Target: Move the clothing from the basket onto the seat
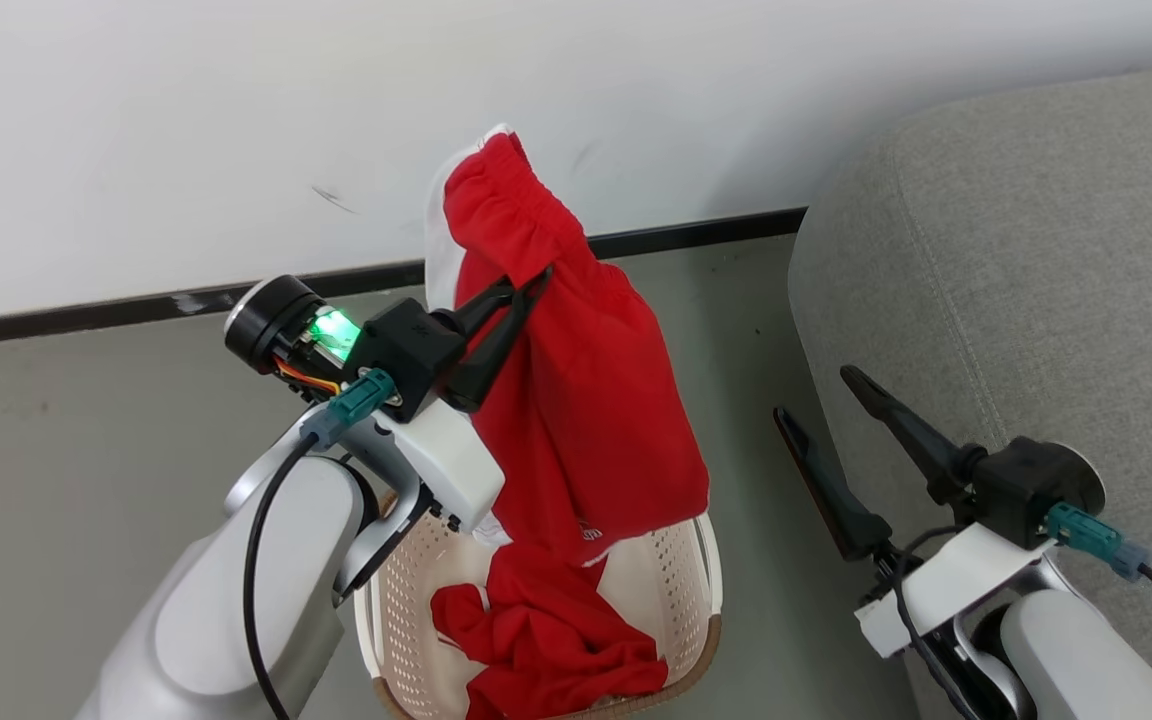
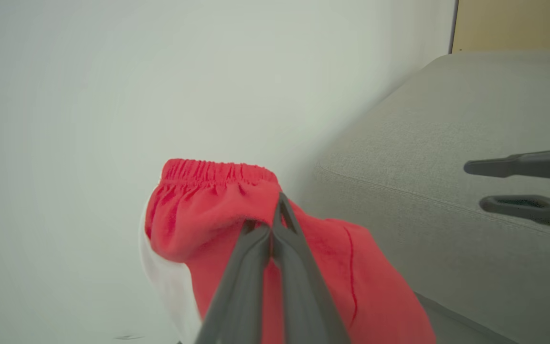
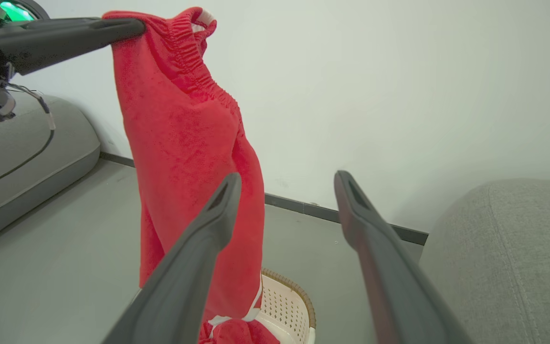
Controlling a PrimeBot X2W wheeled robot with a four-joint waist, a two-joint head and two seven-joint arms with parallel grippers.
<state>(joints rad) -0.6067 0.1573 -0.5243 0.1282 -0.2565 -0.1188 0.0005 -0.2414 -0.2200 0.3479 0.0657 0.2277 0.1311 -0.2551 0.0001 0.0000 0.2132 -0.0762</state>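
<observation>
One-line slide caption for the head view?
Left gripper holds a red garment above the basket with more red clothing inside; right gripper open beside the seat.

Counting the clothing (image 1: 586, 400) now: one red piece is hanging over the basket (image 1: 708, 590), and a second red heap (image 1: 546, 640) is lying inside by its near rim. Whether that heap is one garment or more, I'm not making out, so at least two pieces are showing. One basket is sitting there, just the one. One grey seat (image 1: 1016, 250) is showing beside it. Two grippers are in play, the left gripper (image 1: 541, 275) and the right gripper (image 1: 814, 393), each carrying two dark fingers (image 1: 896, 420), so I'm counting four in all. Two pale forearms (image 1: 236, 600) are reaching in. One dark skirting strip (image 1: 686, 232) is running along one white wall (image 1: 236, 120).
</observation>
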